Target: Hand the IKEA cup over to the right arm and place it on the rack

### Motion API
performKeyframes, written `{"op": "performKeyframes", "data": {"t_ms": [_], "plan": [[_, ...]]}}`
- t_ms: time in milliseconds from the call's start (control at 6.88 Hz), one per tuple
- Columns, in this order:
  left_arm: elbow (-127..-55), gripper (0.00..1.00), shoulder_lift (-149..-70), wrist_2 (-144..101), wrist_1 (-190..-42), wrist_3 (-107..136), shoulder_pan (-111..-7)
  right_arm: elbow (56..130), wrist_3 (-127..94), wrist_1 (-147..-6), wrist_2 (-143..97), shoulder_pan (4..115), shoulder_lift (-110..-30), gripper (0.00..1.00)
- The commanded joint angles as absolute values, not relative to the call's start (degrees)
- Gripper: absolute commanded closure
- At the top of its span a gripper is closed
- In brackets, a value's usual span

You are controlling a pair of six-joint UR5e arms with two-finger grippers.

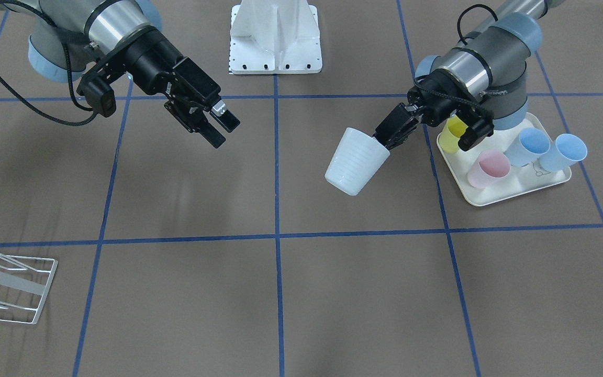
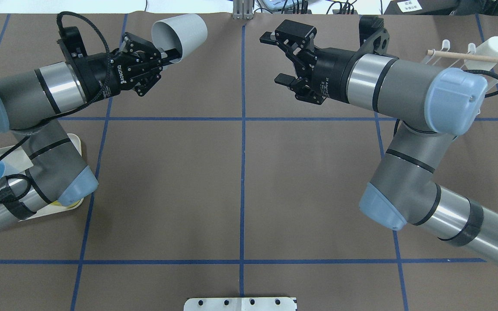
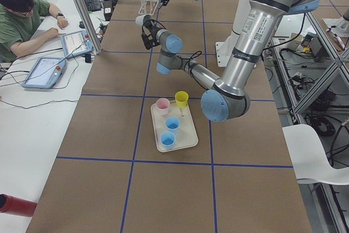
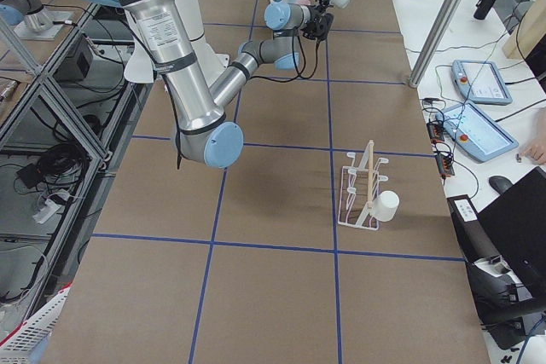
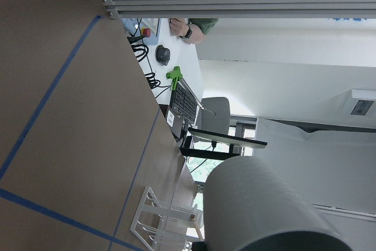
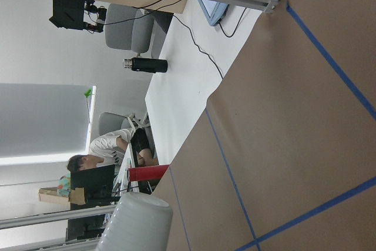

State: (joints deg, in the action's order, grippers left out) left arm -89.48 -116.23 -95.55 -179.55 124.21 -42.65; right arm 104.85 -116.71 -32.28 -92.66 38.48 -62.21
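Note:
A white ribbed IKEA cup [image 1: 356,162] hangs tilted in the air above mid-table. My left gripper [image 1: 383,141] is shut on its rim, one finger inside. The overhead view shows the cup [image 2: 180,32] and left gripper [image 2: 171,54]. My right gripper [image 1: 225,132] is open and empty, facing the cup across a gap; it also shows overhead [image 2: 273,58]. The cup fills the left wrist view's bottom [image 5: 264,204] and shows in the right wrist view [image 6: 136,223]. The white wire rack [image 1: 8,285] with a wooden dowel stands at the table's far edge on my right [image 4: 363,198].
Another white cup [image 4: 388,205] sits on the rack's end. A cream tray [image 1: 490,198] under my left arm holds a pink cup [image 1: 487,167], a yellow cup [image 1: 453,133] and two blue cups [image 1: 529,146]. An operator [image 3: 22,20] sits beyond the table's far edge.

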Motion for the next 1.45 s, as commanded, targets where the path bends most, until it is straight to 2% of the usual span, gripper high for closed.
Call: {"op": "performKeyframes", "data": {"t_ms": [0, 291, 1308], "plan": [[-87.12, 1.0, -117.94, -89.6, -184.7, 124.89, -37.92, 103.63, -117.77, -32.26, -92.37, 38.15, -60.57, 0.01], [-85.34, 1.0, -119.95, -83.17, -189.48, 124.63, -31.93, 101.87, -118.03, -32.17, -91.93, 38.06, -59.07, 0.01], [-82.62, 1.0, -124.8, -80.34, -191.51, 124.01, -29.0, 100.28, -120.15, -32.17, -91.93, 37.09, -57.3, 0.01]]}}
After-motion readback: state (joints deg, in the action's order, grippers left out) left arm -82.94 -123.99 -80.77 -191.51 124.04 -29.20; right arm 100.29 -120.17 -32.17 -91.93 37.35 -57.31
